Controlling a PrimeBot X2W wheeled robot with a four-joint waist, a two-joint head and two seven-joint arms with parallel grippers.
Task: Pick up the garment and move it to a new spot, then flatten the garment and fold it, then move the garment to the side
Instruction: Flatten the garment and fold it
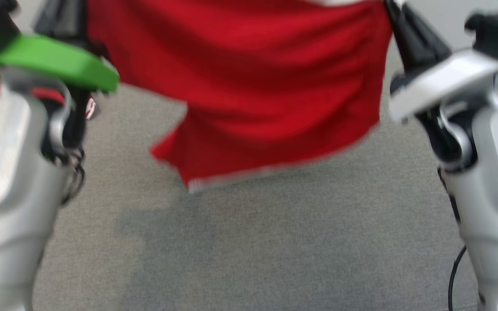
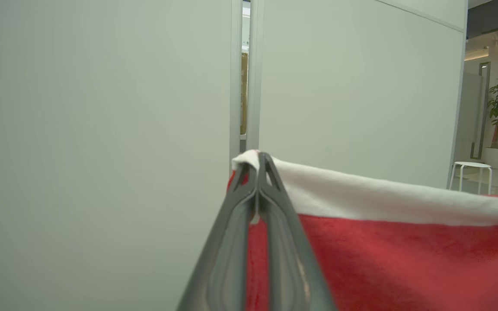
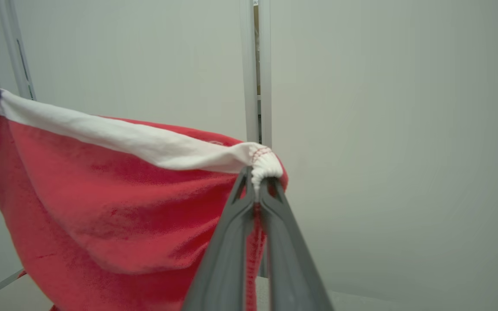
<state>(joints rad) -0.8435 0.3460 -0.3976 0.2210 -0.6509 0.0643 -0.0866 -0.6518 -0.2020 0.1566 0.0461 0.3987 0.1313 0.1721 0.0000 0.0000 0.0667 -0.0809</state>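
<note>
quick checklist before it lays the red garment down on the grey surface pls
1. left gripper shut on one end of the garment's white band: ok
2. right gripper shut on the band's other end: ok
3. band stretched between the two grippers: ok
4. cloth hanging smooth: not ok, it is creased and one lower corner droops
5. lower hem lifted off the grey surface: ok
</note>
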